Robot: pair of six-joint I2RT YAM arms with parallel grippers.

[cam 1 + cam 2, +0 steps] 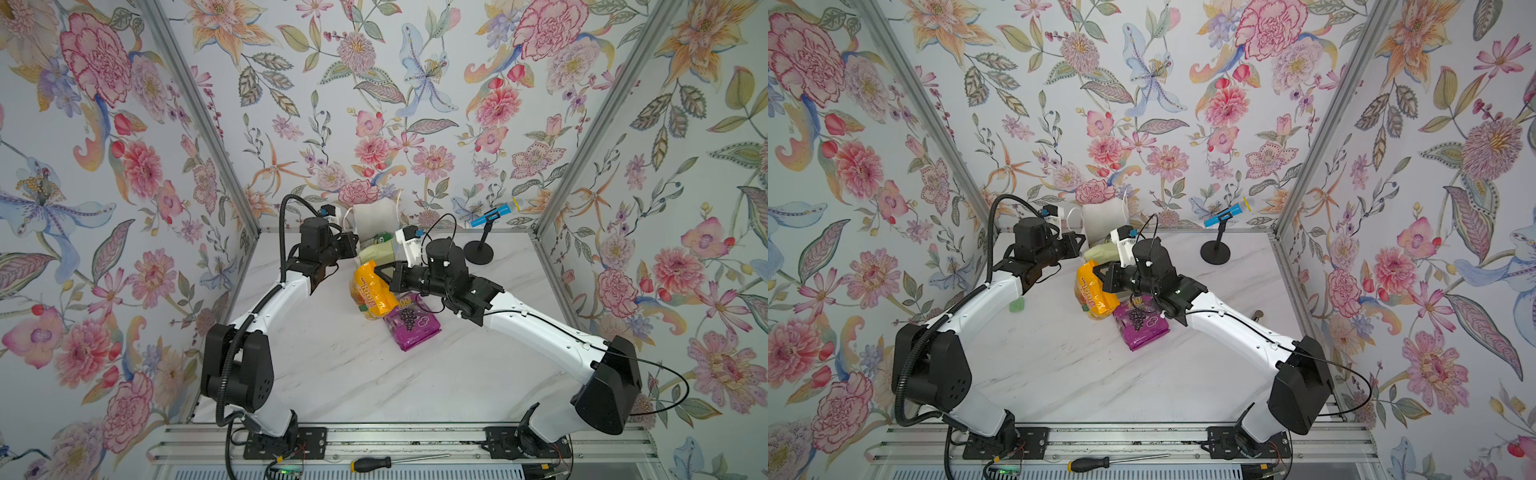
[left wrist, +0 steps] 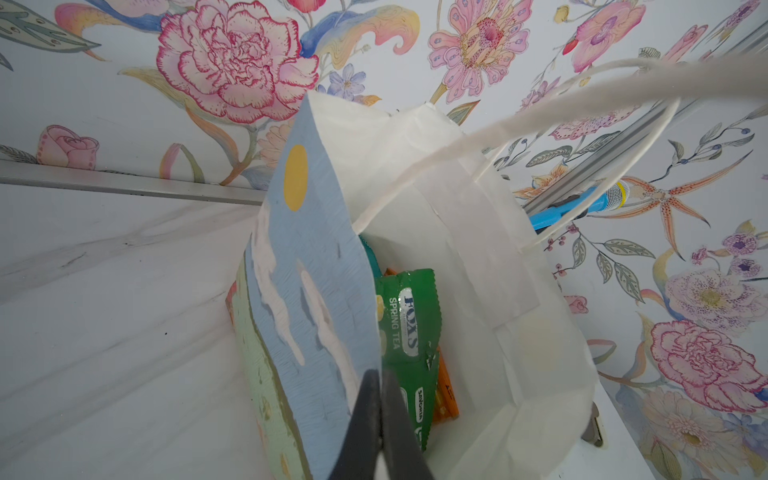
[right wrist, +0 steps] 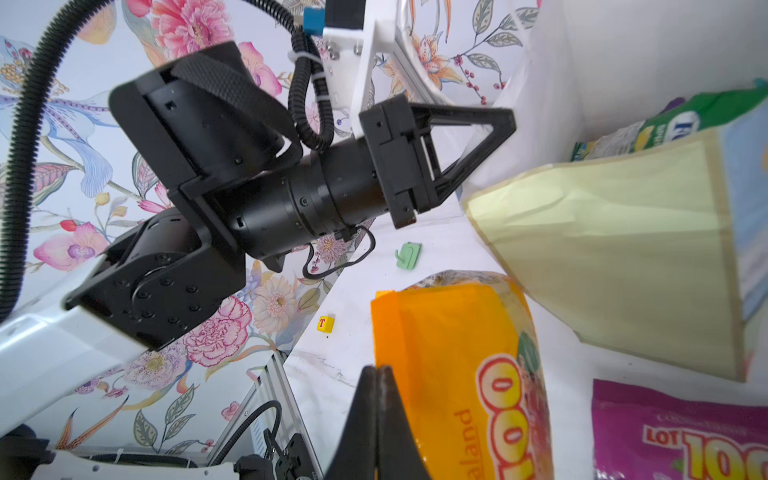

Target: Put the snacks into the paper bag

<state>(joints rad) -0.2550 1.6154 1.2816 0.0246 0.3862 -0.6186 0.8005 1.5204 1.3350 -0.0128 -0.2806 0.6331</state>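
Note:
The paper bag (image 1: 372, 222) stands at the back of the table with its white inside showing in both top views and its pale yellow-green side (image 3: 602, 249) toward the right wrist camera. My left gripper (image 2: 380, 372) is shut on the rim of its blue printed face (image 2: 316, 270). Inside lie a green FOX'S packet (image 2: 409, 332), an orange one (image 2: 446, 395) and a teal one (image 2: 372, 257). My right gripper (image 1: 376, 270) is shut on the top edge of the orange-yellow packet (image 1: 372, 293), raised just in front of the bag. A purple grape packet (image 1: 411, 322) lies flat beside it.
A blue microphone (image 1: 494, 216) on a black stand (image 1: 478, 253) sits at the back right. A small green hook (image 1: 1016, 306) and a yellow cube (image 3: 326, 323) lie on the left of the marble table. A screwdriver (image 1: 370, 463) rests on the front rail.

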